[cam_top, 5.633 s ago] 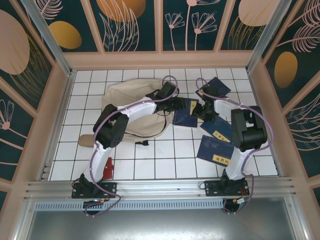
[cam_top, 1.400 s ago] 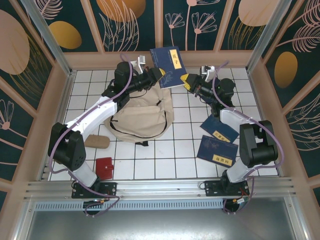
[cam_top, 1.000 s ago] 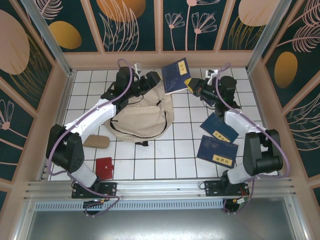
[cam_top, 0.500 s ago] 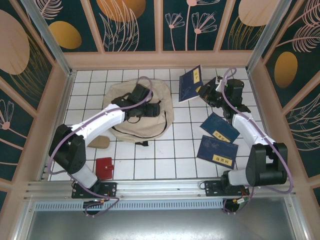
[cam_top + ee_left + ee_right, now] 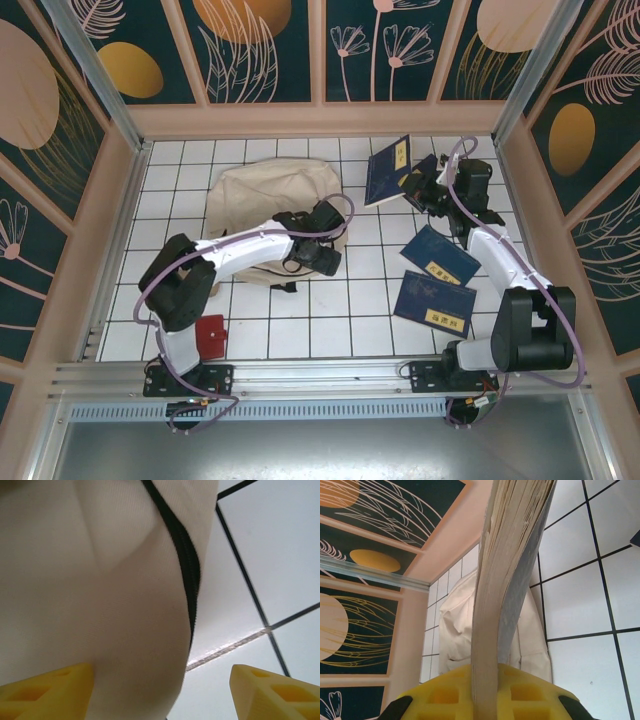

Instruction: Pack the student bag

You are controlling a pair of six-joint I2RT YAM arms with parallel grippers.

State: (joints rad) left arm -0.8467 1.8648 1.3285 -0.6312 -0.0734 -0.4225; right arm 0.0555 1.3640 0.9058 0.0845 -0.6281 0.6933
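The student bag (image 5: 262, 195) is a big beige backpack lying on the white tiles at the back left. My left gripper (image 5: 322, 258) hangs low over its near right corner. In the left wrist view it is open (image 5: 162, 695), its yellow fingertips (image 5: 50, 690) wide apart astride the bag's fabric (image 5: 90, 580) and black zipper (image 5: 182, 565), gripping nothing. My right gripper (image 5: 421, 187) is shut on a navy book (image 5: 388, 170) with a yellow label, held on edge to the right of the bag. In the right wrist view the book's page edges (image 5: 505, 570) rise from the jaws (image 5: 492, 692), with the bag (image 5: 457, 625) behind.
Three more navy books (image 5: 438, 258) (image 5: 432, 300) lie flat on the tiles at the right. A small red flat item (image 5: 210, 336) rests near the left arm's base. Wooden walls (image 5: 320, 118) and metal posts fence the table.
My left gripper has come off the top of the bag and moved nearer and rightwards to its near right corner. The right gripper has carried the book slightly right.
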